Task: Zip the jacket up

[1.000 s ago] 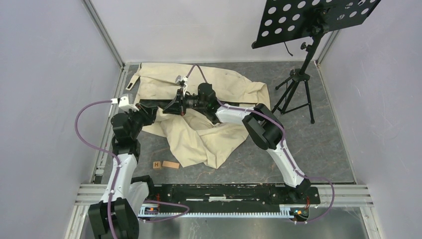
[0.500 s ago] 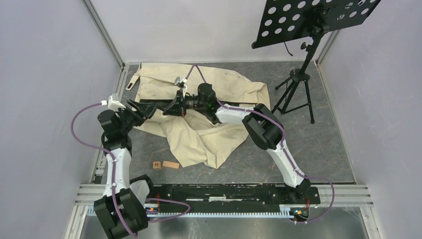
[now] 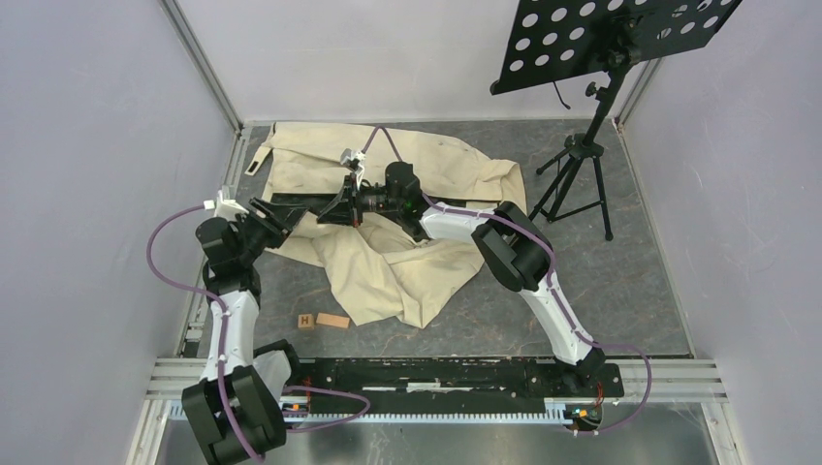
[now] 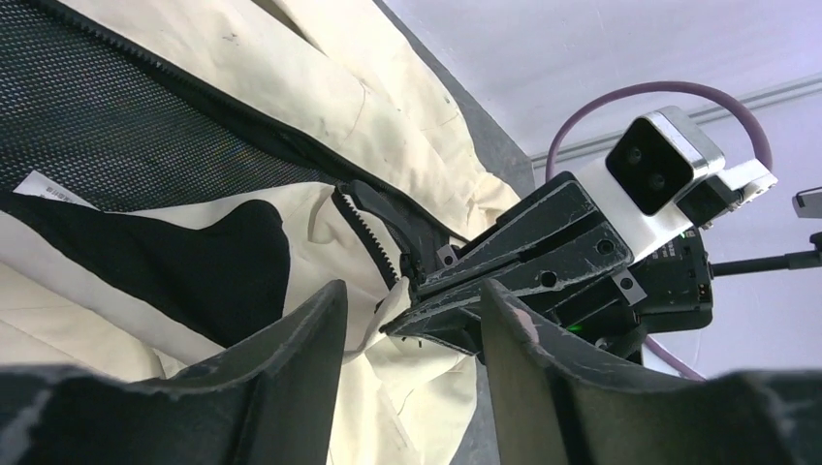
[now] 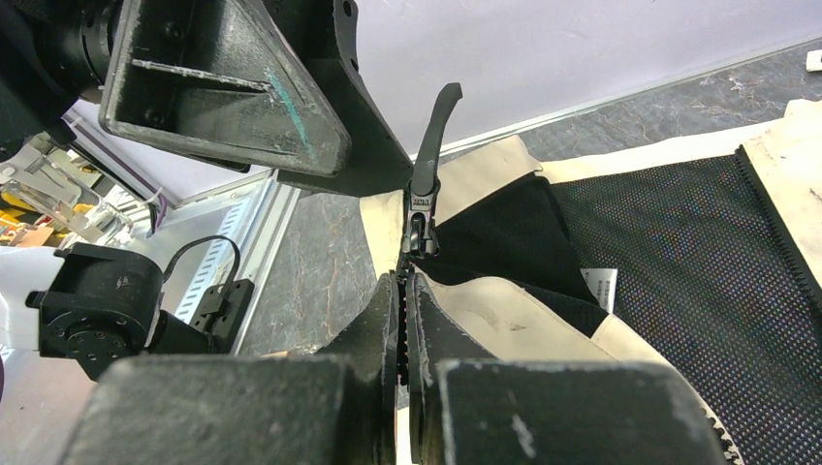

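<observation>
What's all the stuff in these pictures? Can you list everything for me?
jacket: one, cream with dark mesh lining, lying open mid-table
zipper pull: one, black, standing up at the jacket's front edge
label: one, white, on the mesh lining
wooden blocks: two, tan, on the table by the jacket's near edge; one has an H on it
music stand: one, black, far right corner
table: one, grey
left gripper: one, black, open, by the zipper
right gripper: one, black, shut on the jacket's zipper edge
</observation>
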You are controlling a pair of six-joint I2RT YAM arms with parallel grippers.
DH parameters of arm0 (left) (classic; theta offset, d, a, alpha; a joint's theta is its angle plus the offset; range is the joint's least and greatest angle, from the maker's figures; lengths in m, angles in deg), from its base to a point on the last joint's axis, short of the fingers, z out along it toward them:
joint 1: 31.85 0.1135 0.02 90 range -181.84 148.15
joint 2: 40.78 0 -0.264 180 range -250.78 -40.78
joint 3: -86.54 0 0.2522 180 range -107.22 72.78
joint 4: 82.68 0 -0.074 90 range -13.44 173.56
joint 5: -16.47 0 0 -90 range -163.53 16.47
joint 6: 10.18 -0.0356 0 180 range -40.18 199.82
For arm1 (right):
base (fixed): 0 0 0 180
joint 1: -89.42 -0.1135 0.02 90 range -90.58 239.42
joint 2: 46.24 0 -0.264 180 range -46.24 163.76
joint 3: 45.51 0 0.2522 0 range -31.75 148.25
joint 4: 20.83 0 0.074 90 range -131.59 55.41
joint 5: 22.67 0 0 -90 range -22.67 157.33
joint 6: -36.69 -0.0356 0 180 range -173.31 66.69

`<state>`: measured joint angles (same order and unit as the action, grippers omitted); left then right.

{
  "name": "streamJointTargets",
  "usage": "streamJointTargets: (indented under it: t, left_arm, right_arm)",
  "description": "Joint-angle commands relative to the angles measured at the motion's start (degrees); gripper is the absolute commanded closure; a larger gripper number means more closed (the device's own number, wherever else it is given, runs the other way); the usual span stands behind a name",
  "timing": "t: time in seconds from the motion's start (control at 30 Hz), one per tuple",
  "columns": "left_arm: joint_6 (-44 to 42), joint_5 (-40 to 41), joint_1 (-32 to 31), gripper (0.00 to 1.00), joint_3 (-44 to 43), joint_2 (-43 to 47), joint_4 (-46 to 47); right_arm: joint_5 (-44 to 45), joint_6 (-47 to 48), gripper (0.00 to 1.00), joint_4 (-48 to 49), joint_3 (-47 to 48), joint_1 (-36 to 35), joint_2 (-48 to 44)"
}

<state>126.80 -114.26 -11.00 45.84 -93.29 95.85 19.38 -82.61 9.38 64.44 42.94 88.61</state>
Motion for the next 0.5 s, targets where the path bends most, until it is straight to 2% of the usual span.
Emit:
streamJointTargets:
  t: [0.0, 0.1, 0.3, 0.47]
  left_arm:
    - [1.7, 2.0, -0.3, 0.43, -0.2, -0.6, 2.1]
    - [2.3, 0.3, -0.3, 0.53, 0.3, -1.4, 4.3]
    - [2.3, -0.5, -0.4, 0.54, 1.3, -1.9, 5.2]
    - [2.3, -1.2, -0.4, 0.65, 1.8, -2.9, 6.0]
  right_arm:
    - [1.4, -0.1, 1.00, 1.7, 0.7, -0.2, -4.0]
    - [1.8, 0.1, 1.00, 1.2, 1.1, -0.3, -3.9]
    - [2.0, 0.6, 1.00, 0.4, 1.2, -0.7, -3.8]
    - [2.5, 0.7, 1.00, 0.4, 1.2, -0.8, -4.0]
